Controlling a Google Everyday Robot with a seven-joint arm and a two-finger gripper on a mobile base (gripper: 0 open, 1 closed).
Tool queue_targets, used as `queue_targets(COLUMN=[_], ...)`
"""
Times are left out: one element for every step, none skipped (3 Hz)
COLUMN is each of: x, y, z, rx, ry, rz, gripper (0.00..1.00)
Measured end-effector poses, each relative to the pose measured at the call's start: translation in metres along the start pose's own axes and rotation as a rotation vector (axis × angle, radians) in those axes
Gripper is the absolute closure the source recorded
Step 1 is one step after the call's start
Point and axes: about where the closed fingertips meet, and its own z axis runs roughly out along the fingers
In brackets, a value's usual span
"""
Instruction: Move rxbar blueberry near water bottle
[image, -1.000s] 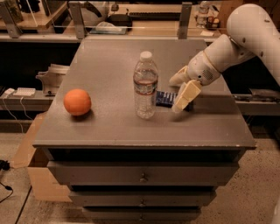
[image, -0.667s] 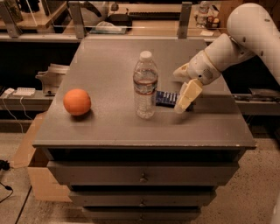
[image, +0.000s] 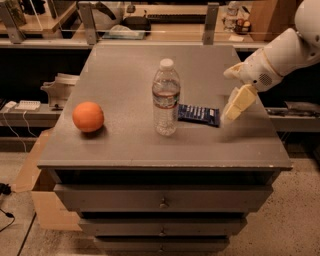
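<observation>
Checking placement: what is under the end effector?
Only tabletop. The end effector hangs above it, apart from the rxbar, which lies flat beside the bottle. Its tip covers a little table.

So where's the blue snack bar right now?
The rxbar blueberry lies flat on the tabletop, right of the water bottle; the gripper hovers beside its right end.

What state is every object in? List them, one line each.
water bottle: upright, cap on, standing on the table.
rxbar blueberry: lying flat just right of the bottle, not held.
orange: resting on the left side, apart from the bottle.
gripper: fingers open, empty, just right of the bar.
drawers: shut.
</observation>
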Motion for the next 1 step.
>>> queue_targets(x=[0.001], y=[-0.0003], z=[-0.0018], rx=[0.004], ry=[0.001], rz=[0.001], gripper=[0.0])
